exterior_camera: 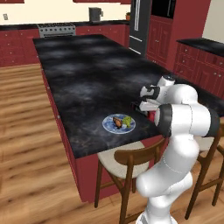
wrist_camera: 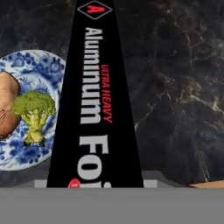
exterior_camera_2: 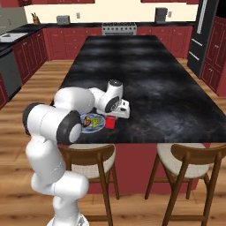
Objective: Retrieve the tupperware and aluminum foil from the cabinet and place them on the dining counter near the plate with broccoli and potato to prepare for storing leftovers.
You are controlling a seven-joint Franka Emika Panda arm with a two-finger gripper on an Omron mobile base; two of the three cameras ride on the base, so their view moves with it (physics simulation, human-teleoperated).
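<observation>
So the aluminum foil (wrist_camera: 94, 100) is right under the hand, running straight out ahead of it lengthwise, label up. In the right base view the gripper (exterior_camera_2: 115, 115) hangs low over the dining counter (exterior_camera_2: 167, 88), with the box's red end poking out just beneath it. The fingertips themselves show on either side of the box in the hand view, but I honestly can't tell if the jaws are clamped on it or standing loose around it. The plate (wrist_camera: 26, 109) sits just to the hand's left, the foil's long edge overlapping its rim from this angle, with the broccoli (wrist_camera: 34, 111) and potato (wrist_camera: 6, 105) on it.

Handling-wise, my guess is the box is light, stiff cardboard with smooth printed sides, so a bit slippery and easy to crush if squeezed hard. Being long and narrow, it'll want to swing if held near one end. I'd grab across the narrow width near the middle.
</observation>
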